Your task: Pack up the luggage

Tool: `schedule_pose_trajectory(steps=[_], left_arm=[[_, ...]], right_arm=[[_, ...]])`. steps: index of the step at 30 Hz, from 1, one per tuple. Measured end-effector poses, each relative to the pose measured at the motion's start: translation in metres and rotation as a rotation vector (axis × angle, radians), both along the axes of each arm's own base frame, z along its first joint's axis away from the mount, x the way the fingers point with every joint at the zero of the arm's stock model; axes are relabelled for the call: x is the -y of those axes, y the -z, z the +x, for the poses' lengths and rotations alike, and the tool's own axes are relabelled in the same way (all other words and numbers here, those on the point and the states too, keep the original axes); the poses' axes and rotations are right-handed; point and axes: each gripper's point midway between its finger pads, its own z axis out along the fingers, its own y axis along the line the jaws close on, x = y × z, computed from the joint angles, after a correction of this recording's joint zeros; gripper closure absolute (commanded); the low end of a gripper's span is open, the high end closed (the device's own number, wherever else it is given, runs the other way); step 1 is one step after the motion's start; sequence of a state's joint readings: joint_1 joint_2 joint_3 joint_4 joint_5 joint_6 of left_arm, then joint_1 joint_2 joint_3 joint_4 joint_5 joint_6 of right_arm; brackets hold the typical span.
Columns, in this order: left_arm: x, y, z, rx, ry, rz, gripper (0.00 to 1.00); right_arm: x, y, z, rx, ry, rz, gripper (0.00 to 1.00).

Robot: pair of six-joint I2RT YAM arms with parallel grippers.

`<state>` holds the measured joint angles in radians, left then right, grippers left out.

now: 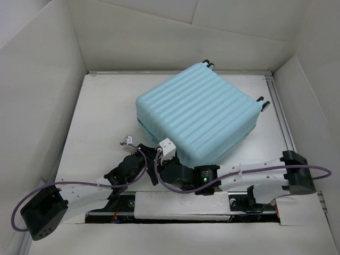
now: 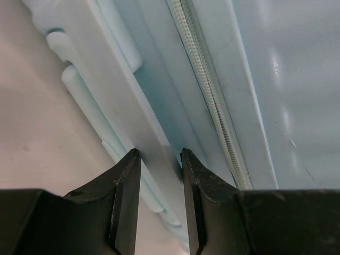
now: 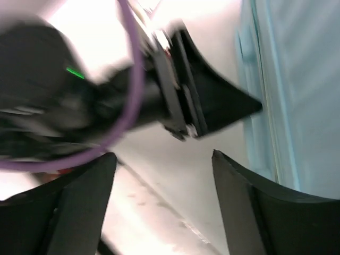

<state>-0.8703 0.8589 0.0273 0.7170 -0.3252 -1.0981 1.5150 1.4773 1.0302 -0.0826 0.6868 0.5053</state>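
The luggage (image 1: 196, 114), a pale aqua ribbed hard-shell case, lies closed and flat on the table with its lid up. My left gripper (image 1: 150, 150) is at its near left corner. In the left wrist view the left gripper (image 2: 159, 154) is closed on a pale ridge of the luggage (image 2: 265, 79) shell, just beside the zipper (image 2: 212, 101). My right gripper (image 1: 166, 162) sits close by, well above the table. In the right wrist view the right gripper (image 3: 164, 159) stands open with only bare table between its fingers, and the luggage (image 3: 297, 79) side is to its right.
Caster wheels (image 1: 207, 64) stick out at the case's far end, and others (image 1: 263, 102) at its right. High white walls (image 1: 42, 106) box in the table. The left arm's black finger (image 3: 223, 106) and a purple cable (image 3: 133, 90) cross the right wrist view.
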Motion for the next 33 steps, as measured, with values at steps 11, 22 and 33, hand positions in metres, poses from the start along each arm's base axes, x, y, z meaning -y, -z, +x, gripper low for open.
schedule_pose_trajectory(steps=[11, 22, 33], left_arm=[[0.004, 0.001, -0.013, -0.02, 0.066, 0.007, 1.0], [0.005, 0.001, -0.016, -0.021, 0.084, 0.008, 1.0], [0.006, 0.001, -0.019, -0.015, 0.104, 0.019, 1.0]], right_arm=[[0.139, -0.151, 0.031, -0.032, 0.286, 0.444, 1.0], [0.368, -0.062, 0.086, 0.012, 1.05, 0.382, 1.0], [0.35, 0.019, 0.149, -0.115, 0.957, -0.026, 1.0]])
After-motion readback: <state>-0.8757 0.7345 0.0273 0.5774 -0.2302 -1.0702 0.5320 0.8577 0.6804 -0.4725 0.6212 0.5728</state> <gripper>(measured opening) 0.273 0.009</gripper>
